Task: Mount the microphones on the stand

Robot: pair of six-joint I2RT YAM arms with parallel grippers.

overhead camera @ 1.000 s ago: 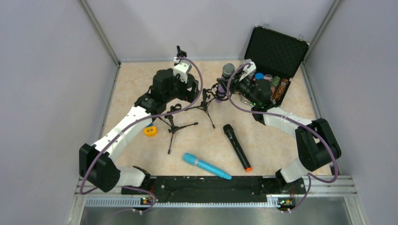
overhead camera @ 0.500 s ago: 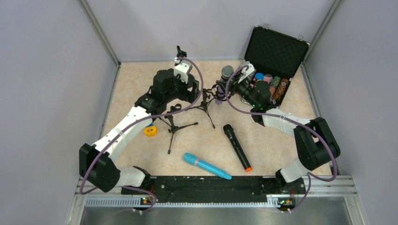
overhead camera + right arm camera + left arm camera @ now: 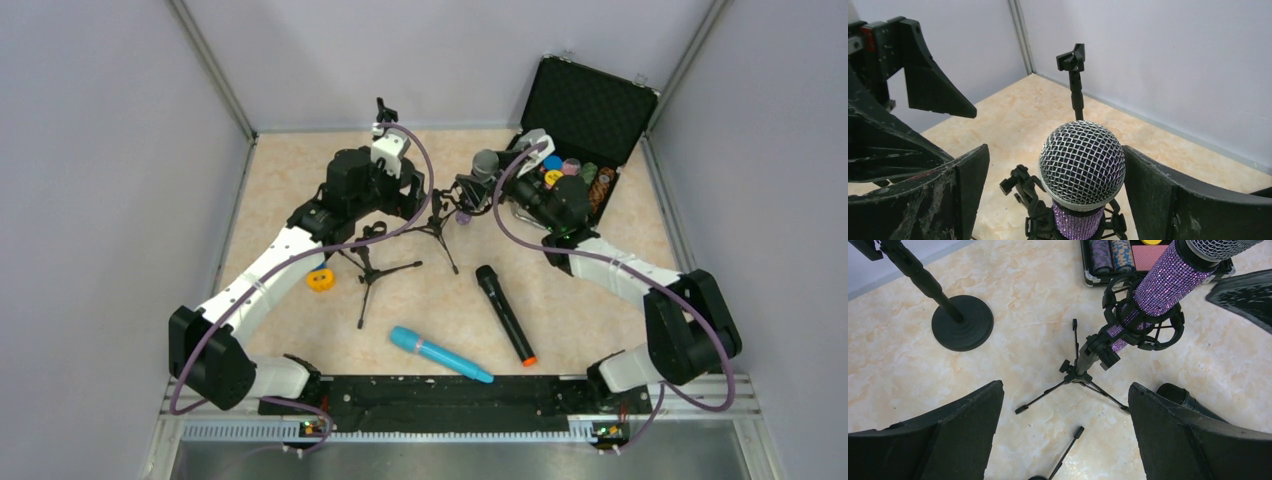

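Note:
The glittery purple microphone [image 3: 484, 163] with a silver mesh head [image 3: 1082, 162] sits tilted in the black shock mount [image 3: 1143, 315] of a small tripod stand [image 3: 440, 218]. My right gripper [image 3: 1054, 152] is open, one finger on each side of the mesh head with a gap on one side only. My left gripper [image 3: 1065, 386] hangs open above the floor just left of that tripod [image 3: 1082, 369], holding nothing. The light blue microphone [image 3: 440, 354] and the black microphone with an orange end [image 3: 505, 314] lie on the table nearer the arm bases.
A second tripod stand [image 3: 375, 265] stands under the left arm. A round-base stand [image 3: 962, 322] with a clip on top [image 3: 1071, 57] stands at the back. An open black case [image 3: 585, 100] with small items is at the back right. An orange object [image 3: 319, 279] lies left.
My right gripper has opened and let go of the purple microphone, which stays in the shock mount. The right arm has shifted slightly right. The left arm has not moved.

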